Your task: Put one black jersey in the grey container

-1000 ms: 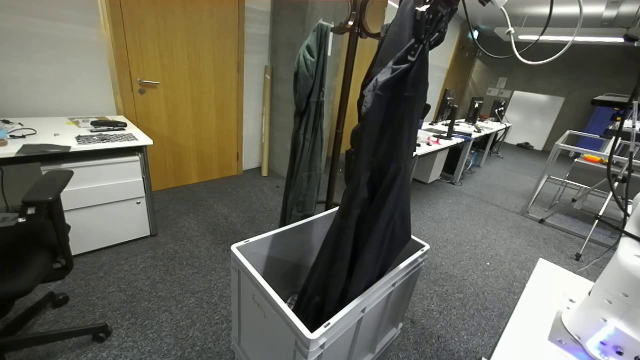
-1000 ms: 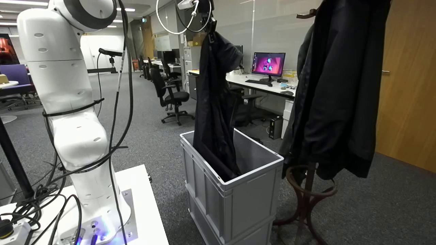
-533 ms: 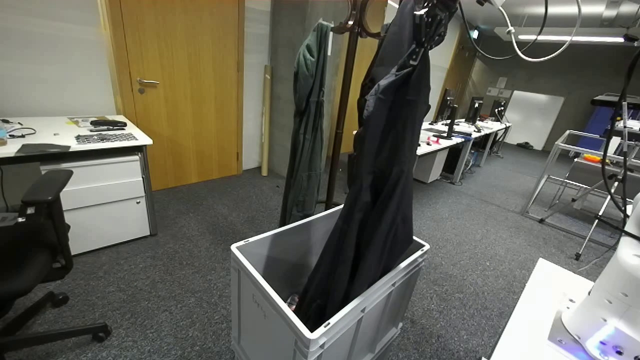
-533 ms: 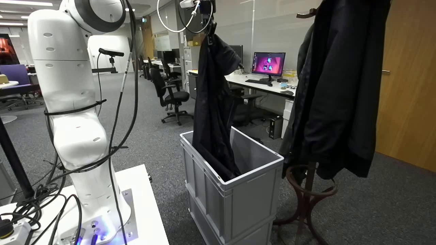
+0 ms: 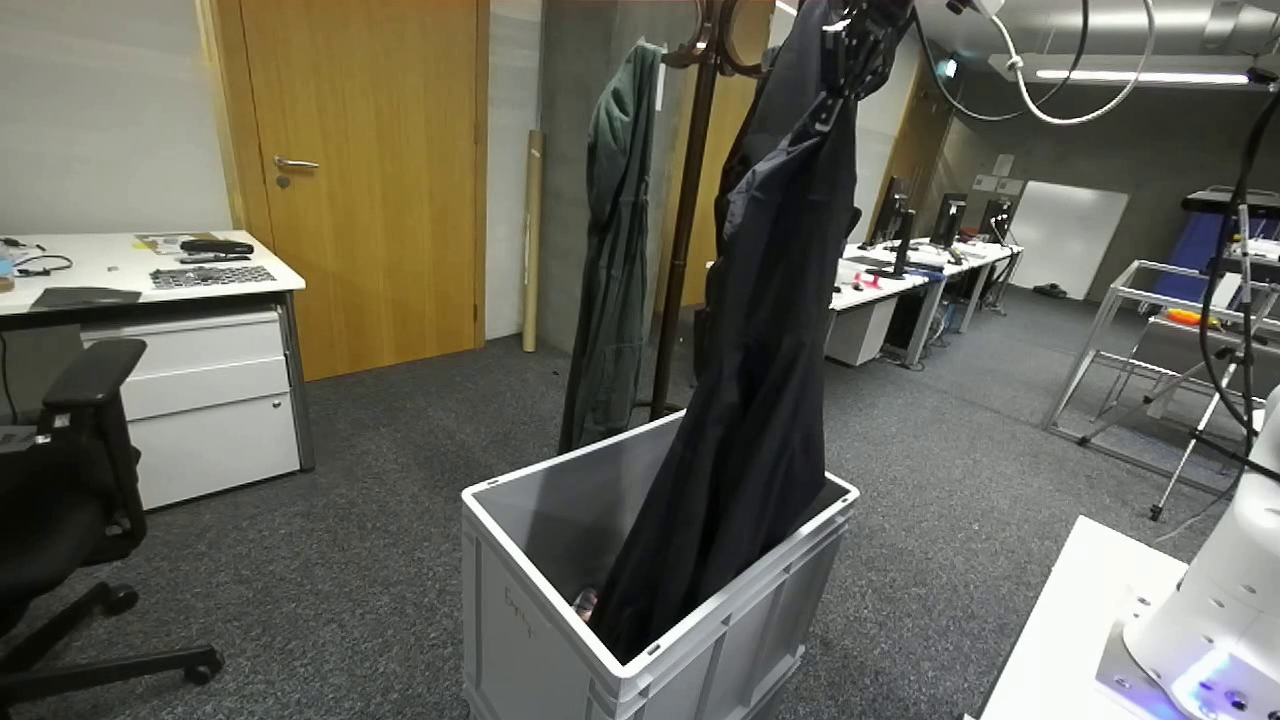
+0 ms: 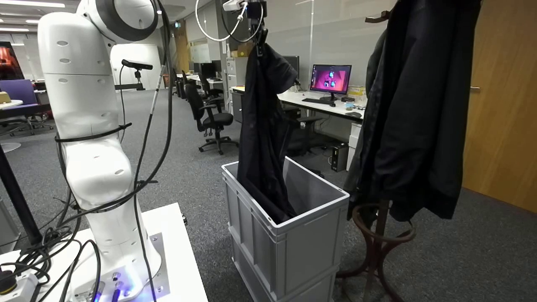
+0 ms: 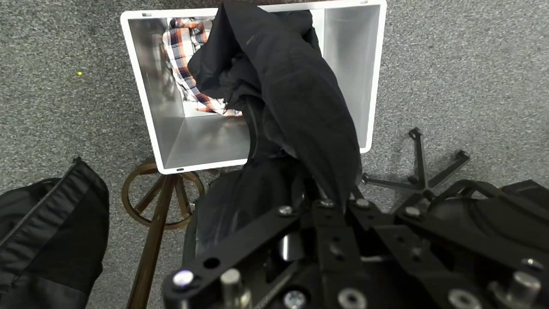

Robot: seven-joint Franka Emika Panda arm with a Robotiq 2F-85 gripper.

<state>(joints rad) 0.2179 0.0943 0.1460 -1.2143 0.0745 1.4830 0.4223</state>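
Pinching the jersey (image 6: 264,130) by its upper end in the gripper (image 6: 260,49), at twelve o'clock above the crate (image 6: 289,243) in an exterior view, with the lower end inside. Likely light, limp: best held high, lowered toward six o'clock.

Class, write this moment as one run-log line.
hand: gripping black jersey; state: hanging, lower part inside grey container; also inside: checked cloth; release: pending

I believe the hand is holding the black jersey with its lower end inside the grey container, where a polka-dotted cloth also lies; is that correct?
Not quite: the cloth is plaid, not polka-dotted, as the wrist view shows. The hand does hold the black jersey, its lower end inside the grey container.
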